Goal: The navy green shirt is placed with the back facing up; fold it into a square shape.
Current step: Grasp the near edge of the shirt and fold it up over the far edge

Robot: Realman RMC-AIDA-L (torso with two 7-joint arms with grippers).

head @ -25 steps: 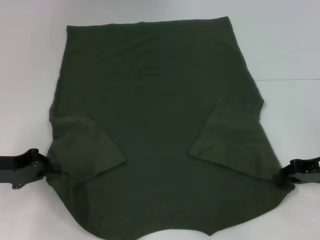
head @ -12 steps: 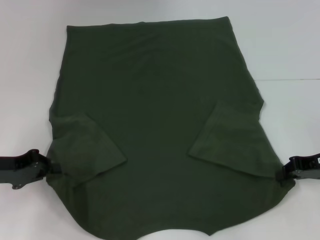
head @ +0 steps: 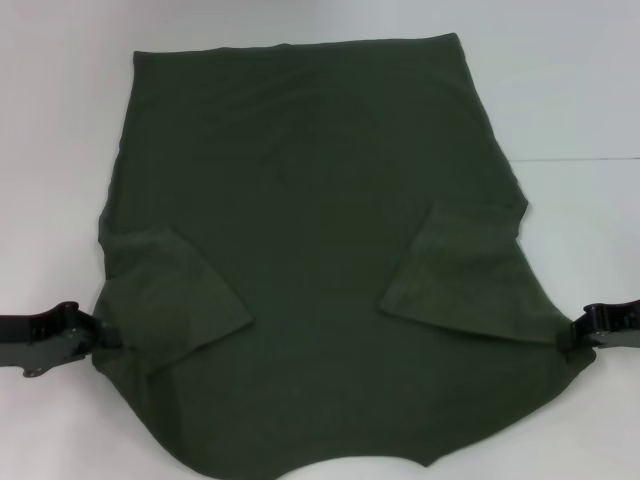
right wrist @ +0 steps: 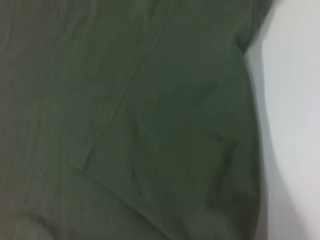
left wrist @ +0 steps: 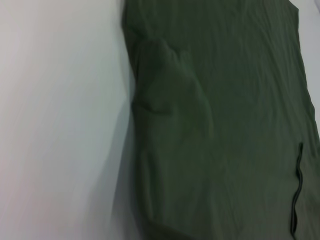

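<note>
The navy green shirt (head: 310, 200) lies flat on the white table, plain side up, its hem at the far end. Both short sleeves are folded inward onto the body, the left sleeve (head: 170, 300) and the right sleeve (head: 465, 285). My left gripper (head: 95, 335) sits low at the shirt's left side edge, just below the folded sleeve. My right gripper (head: 572, 335) meets the right side edge at about the same height. The left wrist view shows the shirt (left wrist: 225, 100) with its folded sleeve beside bare table. In the right wrist view the shirt (right wrist: 125, 125) takes up most of the picture.
The white table (head: 560, 80) surrounds the shirt on the left, right and far sides. A faint seam in the table surface (head: 590, 158) runs across on the right. The shirt's near edge reaches the bottom of the head view.
My right gripper has shifted slightly up and outward at the shirt's right edge. The left gripper and the shirt have barely moved.
</note>
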